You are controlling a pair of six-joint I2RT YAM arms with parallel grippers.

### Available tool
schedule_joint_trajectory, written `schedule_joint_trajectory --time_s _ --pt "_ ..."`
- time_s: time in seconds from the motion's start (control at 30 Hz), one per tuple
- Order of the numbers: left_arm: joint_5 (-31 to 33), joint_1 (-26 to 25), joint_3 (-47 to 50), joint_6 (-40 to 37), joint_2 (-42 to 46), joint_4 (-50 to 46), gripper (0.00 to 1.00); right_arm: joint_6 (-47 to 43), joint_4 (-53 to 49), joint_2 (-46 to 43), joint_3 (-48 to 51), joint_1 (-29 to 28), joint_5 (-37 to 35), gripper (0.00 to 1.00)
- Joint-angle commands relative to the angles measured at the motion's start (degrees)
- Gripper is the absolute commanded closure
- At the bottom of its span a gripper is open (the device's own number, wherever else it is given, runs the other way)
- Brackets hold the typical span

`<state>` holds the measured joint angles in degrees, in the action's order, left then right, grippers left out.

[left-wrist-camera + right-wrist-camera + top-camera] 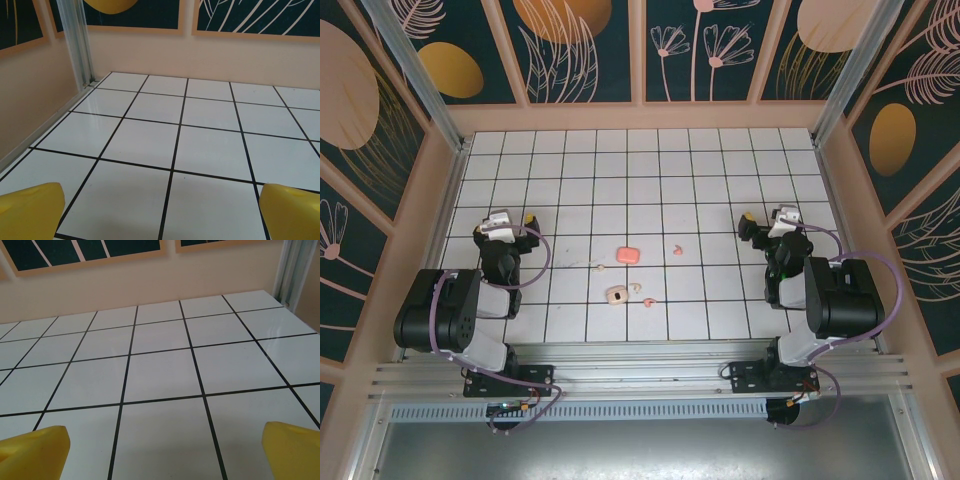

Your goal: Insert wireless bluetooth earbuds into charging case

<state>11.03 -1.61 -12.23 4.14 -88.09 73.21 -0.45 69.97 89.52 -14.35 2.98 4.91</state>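
With both sets of jaws wide open and empty at the tabletop's (pixel 720 180) sides, well apart from the buds (pixel 677 249) scattered mid-grid near the open case (pixel 617 295) (a shut pink case (pixel 628 255) lies close by), an off-centre pinch could flick a tiny bud away.

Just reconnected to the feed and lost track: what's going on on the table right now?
Nothing is being handled. The left gripper and right gripper hang open and empty at either side of the white tiled table. Mid-table lie a rounded coral-pink case, a cream case nearer the arms, and tiny pink and cream earbuds loose around them.
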Motion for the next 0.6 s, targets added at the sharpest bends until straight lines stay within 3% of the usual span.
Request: schedule_joint_trajectory --time_s 0.0,0.1,0.2,0.33,0.57 --pt "0.6 0.4 -0.9 0.6 1.5 0.1 0.01 1.1 0.7 -1.4 0.6 -0.5 -1.4 0.01" --pt "0.3 0.4 -3.3 0.7 6.8 -8.9 0.03 0.6 -5.8 -4.5 -1.8 -0.5 -0.5 0.01" --pt "-3.1 0.3 -6.7 0.6 13.0 -19.8 0.08 2.3 -27.2 -11.9 -9.7 -1.1 0.2 0.01" --pt "-10.4 0.1 -11.5 5.9 18.6 -31.3 0.16 3.9 -48.7 -17.4 -19.4 -4.2 -1.2 0.01" --pt "-12.4 -4.3 -24.6 14.3 20.9 -58.8 0.22 9.3 -80.7 -17.5 -35.9 -18.3 -0.9 0.01"
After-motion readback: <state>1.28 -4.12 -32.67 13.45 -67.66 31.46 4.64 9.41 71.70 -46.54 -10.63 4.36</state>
